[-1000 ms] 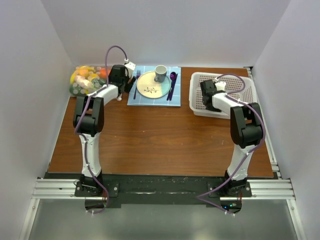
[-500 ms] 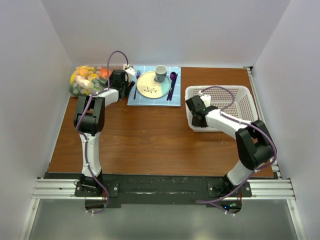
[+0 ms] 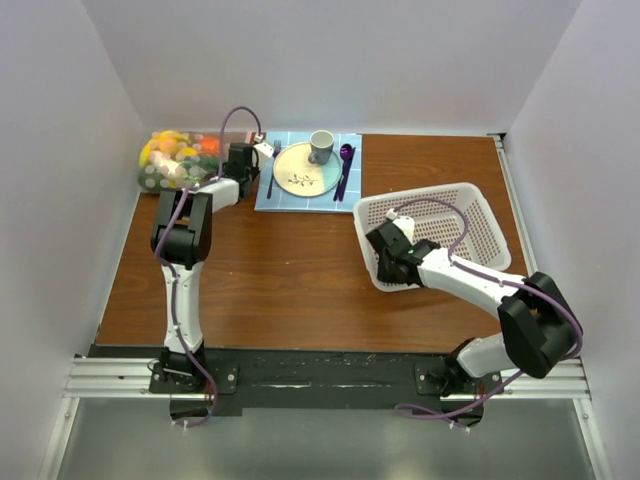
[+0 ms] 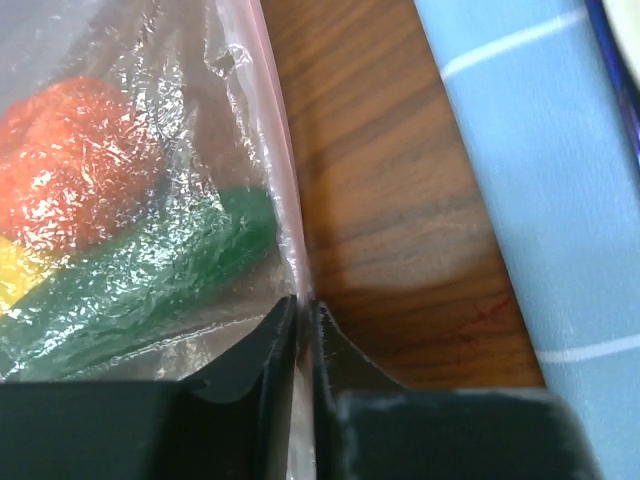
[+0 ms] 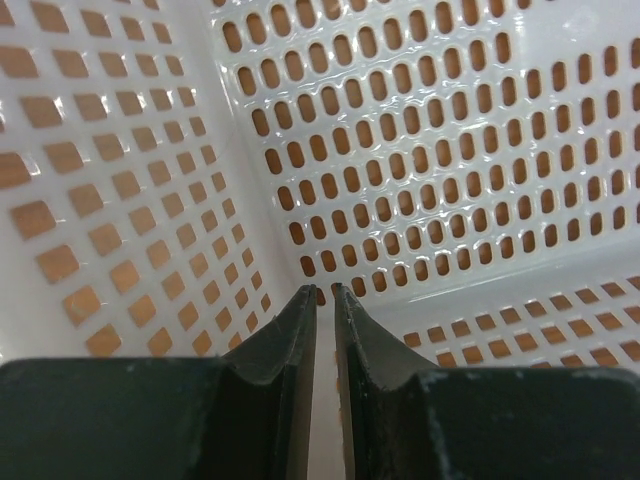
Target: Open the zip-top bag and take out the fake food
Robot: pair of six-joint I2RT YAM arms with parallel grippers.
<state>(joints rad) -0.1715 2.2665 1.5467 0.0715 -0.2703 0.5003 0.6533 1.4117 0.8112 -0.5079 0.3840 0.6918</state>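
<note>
Zip-top bag [image 3: 172,160] sits at far-L corner of the counter [image 3: 300,280], a strip of bare wood btwn it & the blue mat [image 3: 300,204]. Fake food [image 4: 130,270] inside: orange, green, yellow pcs. L jaws pinched tight on bag's pink-strip edge. R jaws clamped on wall of white basket [image 3: 480,235], which sits skewed at mid-R.

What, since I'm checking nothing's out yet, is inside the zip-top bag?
Through the clear zip-top bag show an orange-red piece, a green piece and a yellow piece. Anything beneath them is covered; the top view is too small to count more.
</note>
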